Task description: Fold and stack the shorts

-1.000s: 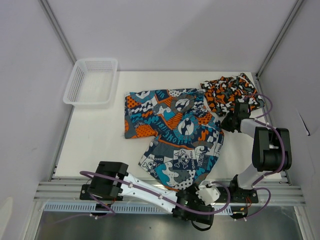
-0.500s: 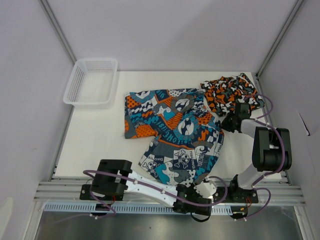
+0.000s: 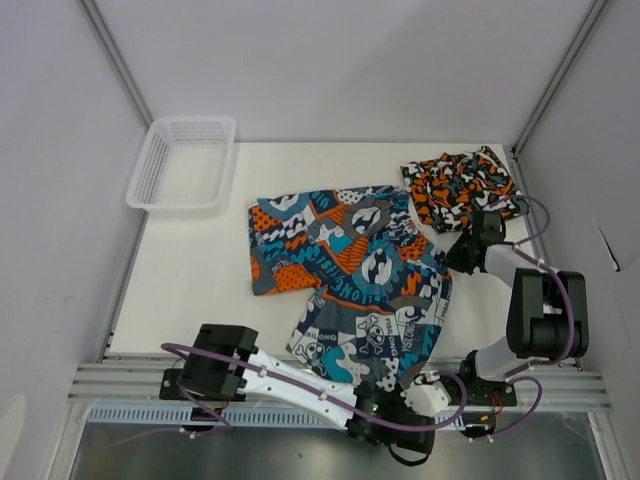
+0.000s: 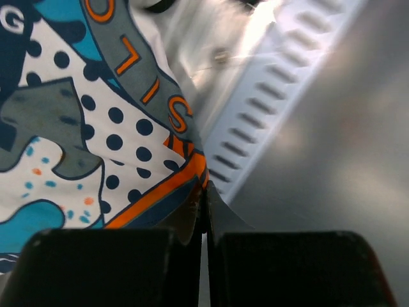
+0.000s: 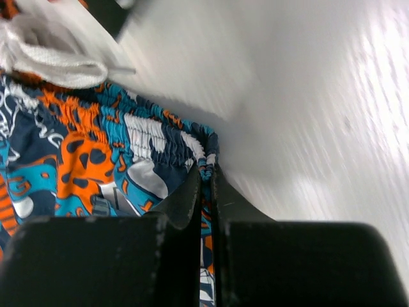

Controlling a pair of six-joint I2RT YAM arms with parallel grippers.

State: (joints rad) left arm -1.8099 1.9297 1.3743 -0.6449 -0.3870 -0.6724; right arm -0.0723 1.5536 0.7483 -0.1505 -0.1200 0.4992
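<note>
Lying diagonally — cartoon shorts [image 3: 350, 280], waistband apparently pointing right.

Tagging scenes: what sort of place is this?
Probably a lab robot test cell: bare white tabletop boxed in by plain grey-white panels, with a slotted aluminium mounting rail along its near edge.

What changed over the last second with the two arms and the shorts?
The left gripper closed on the near hem of the cartoon print shorts, and the fabric slid slightly toward the near edge. The right gripper stayed shut on their waistband. The camouflage shorts and the basket did not move.
</note>
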